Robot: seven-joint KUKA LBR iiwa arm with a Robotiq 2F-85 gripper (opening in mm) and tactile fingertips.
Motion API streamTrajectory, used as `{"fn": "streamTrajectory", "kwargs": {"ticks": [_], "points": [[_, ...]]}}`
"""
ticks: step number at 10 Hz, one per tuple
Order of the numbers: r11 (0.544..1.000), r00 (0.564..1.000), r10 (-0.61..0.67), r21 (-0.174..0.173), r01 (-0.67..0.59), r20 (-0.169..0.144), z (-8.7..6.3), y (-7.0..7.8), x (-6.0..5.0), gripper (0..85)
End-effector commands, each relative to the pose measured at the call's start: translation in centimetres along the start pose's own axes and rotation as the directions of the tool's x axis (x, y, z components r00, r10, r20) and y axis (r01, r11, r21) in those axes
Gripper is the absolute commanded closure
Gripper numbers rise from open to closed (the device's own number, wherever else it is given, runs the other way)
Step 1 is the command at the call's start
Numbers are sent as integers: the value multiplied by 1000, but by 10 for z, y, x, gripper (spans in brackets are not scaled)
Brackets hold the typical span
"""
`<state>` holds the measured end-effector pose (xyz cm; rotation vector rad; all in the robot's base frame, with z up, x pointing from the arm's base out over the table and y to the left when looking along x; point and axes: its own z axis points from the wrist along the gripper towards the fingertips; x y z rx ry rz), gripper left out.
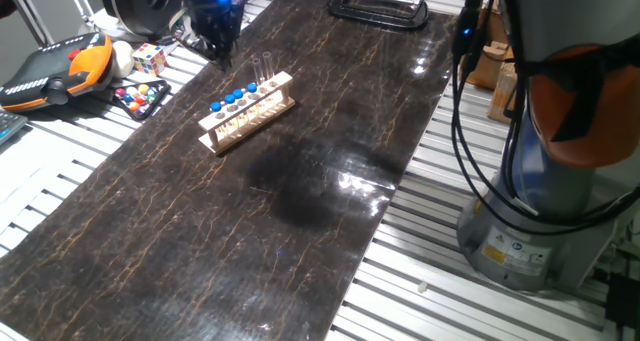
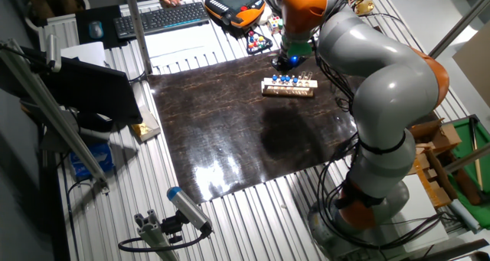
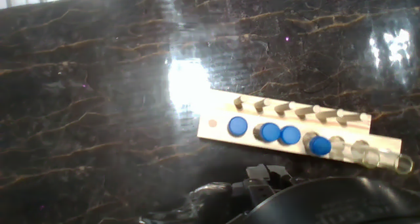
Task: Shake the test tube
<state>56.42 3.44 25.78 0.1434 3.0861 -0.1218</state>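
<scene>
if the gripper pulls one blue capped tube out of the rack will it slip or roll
The tube looks smooth and clear, so probably slippery between fingers. It is slim and round, so likely to roll if laid on the table. The wooden rack looks light and may lift along.

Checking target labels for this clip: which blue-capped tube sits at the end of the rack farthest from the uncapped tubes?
The blue-capped clear test tube beside the wooden rack's bare end; the other three capped tubes stand between it and the tall uncapped clear tubes.
</scene>
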Motion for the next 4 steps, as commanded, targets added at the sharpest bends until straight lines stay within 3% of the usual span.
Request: {"fn": "streamTrajectory", "kwargs": {"ticks": [1,4], "points": [[1000,1000,-6,-3,6,-1,-2,-2,0,843],[1000,1000,-11,1,11,5,-1,-3,-1,843]]}}
